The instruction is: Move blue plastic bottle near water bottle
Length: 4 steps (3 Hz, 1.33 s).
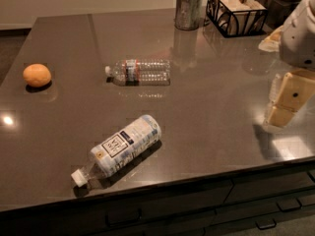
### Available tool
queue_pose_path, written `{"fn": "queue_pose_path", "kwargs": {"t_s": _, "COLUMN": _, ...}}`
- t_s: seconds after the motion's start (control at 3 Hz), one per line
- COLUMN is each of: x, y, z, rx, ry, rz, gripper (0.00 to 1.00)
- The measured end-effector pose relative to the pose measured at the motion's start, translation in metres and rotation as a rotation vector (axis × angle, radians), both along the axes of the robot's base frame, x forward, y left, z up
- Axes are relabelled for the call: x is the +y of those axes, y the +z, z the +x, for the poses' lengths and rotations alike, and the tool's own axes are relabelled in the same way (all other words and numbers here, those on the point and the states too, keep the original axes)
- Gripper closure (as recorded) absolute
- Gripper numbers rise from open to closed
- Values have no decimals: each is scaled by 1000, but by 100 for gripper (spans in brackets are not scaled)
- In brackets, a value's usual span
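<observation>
Well left of the gripper (288, 102), which hangs at the table's (206, 112) right edge (open), the blue bottle (125, 145) lies on its side, water bottle (140, 72) beyond it. Likely light, slick, crushable; grip mid-label, across the barrel.

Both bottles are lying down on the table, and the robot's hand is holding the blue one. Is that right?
Not quite. Both bottles do lie on the table, but the gripper is not holding the blue plastic bottle. The camera view shows the gripper over the table's right edge, well away from it. The water bottle lies farther back.
</observation>
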State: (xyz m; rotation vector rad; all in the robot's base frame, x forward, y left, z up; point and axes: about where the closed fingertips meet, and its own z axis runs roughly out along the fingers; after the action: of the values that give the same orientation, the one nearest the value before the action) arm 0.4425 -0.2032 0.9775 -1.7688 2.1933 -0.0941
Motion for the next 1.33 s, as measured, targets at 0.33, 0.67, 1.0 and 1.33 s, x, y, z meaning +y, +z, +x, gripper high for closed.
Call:
{"fn": "queue_pose_path", "kwargs": {"t_s": 0.33, "x": 41, "y": -7, "z": 6, "rx": 9, "ry": 132, "rz": 16, "gripper": 0}}
{"fn": "queue_pose_path", "kwargs": {"t_s": 0.67, "x": 93, "y": -23, "z": 5, "rx": 31, "ry": 303, "rz": 33, "gripper": 0}}
{"fn": "queue_pose_path", "kwargs": {"t_s": 1.0, "x": 138, "y": -42, "z": -1, "rx": 61, "ry": 459, "rz": 42, "gripper": 0}}
{"fn": "queue_pose_path", "kwargs": {"t_s": 1.33, "x": 172, "y": -63, "z": -7, "rx": 94, "ry": 581, "rz": 40, "gripper": 0}}
